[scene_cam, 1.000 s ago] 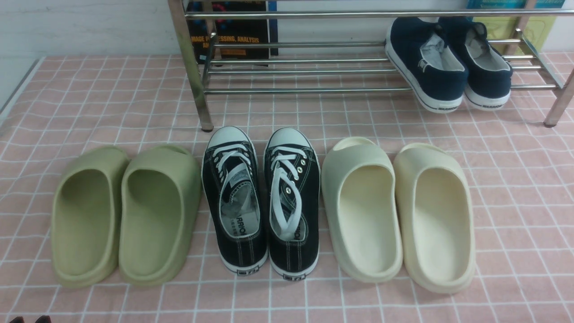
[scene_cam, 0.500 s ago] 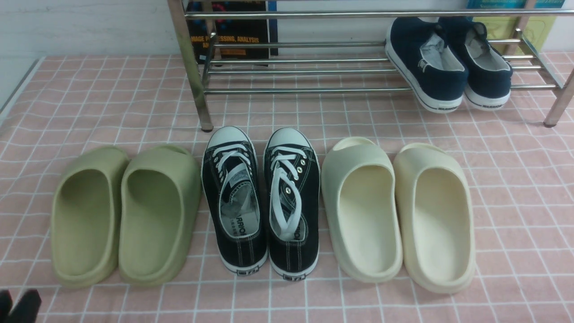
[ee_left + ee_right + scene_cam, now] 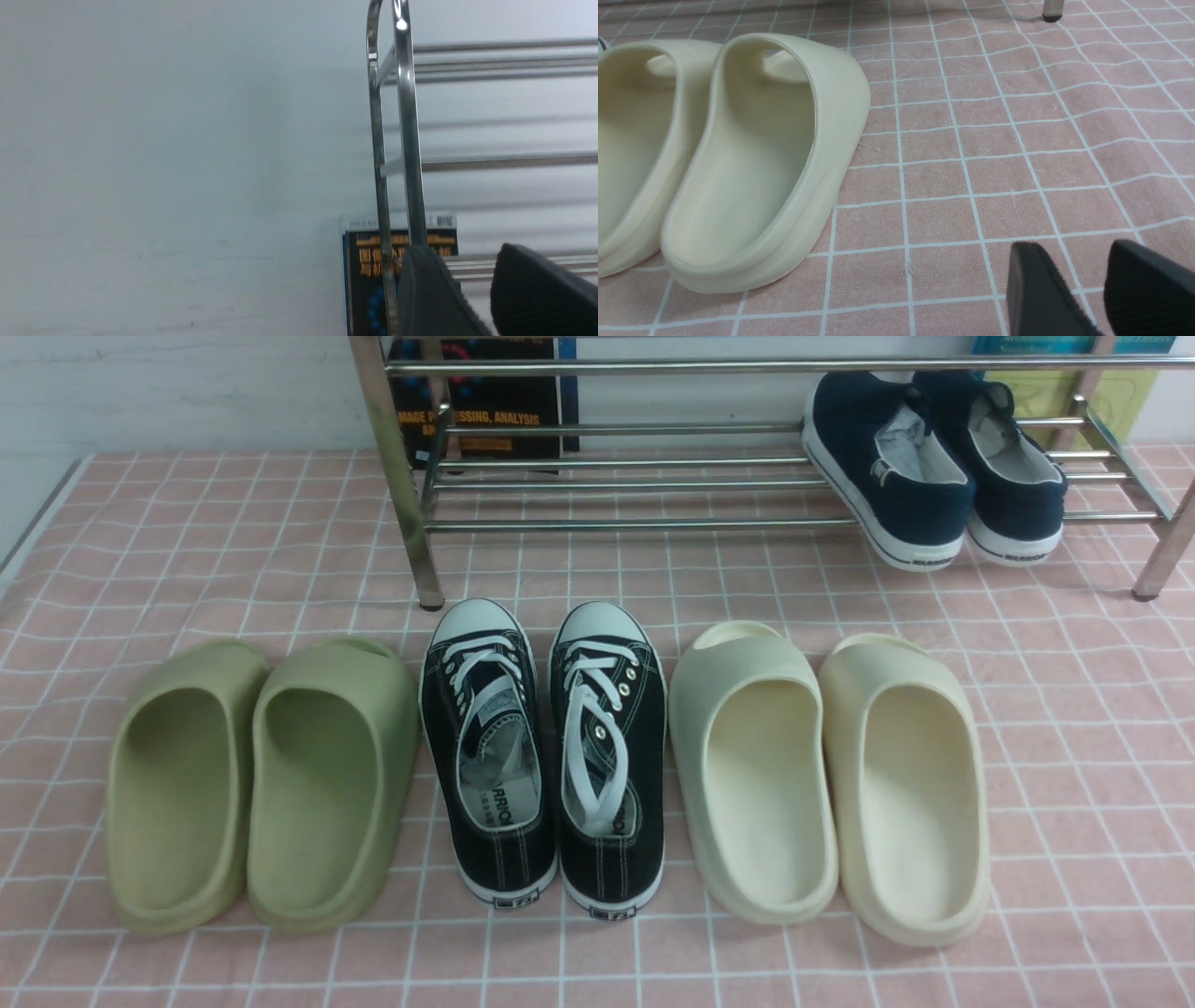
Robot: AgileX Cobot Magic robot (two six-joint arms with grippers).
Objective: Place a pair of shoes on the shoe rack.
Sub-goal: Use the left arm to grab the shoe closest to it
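Note:
The pair of shoes, two black canvas sneakers [image 3: 485, 756] [image 3: 607, 761] with white laces and toe caps, stands side by side on the pink checked cloth, toes toward the shoe rack [image 3: 411, 495]. The chrome rack stands behind them; its left upright [image 3: 406, 116] also shows in the left wrist view. Neither gripper appears in the front view. My left gripper [image 3: 462, 254] is open and empty, facing the wall and the rack's left end. My right gripper [image 3: 1069, 252] is open and empty over bare cloth, to one side of a cream slide [image 3: 756, 163].
Navy slip-on shoes [image 3: 934, 467] sit on the rack's lower rails at the right. Green slides [image 3: 261, 784] lie left of the sneakers and cream slides [image 3: 831, 784] lie right. A dark book [image 3: 485, 401] leans behind the rack. The cloth's left edge [image 3: 37, 513] meets the wall.
The left gripper's dark fingertips, seen in the front view's lower left corner in both earlier frames, have gone out of that view. The shoes have not moved.

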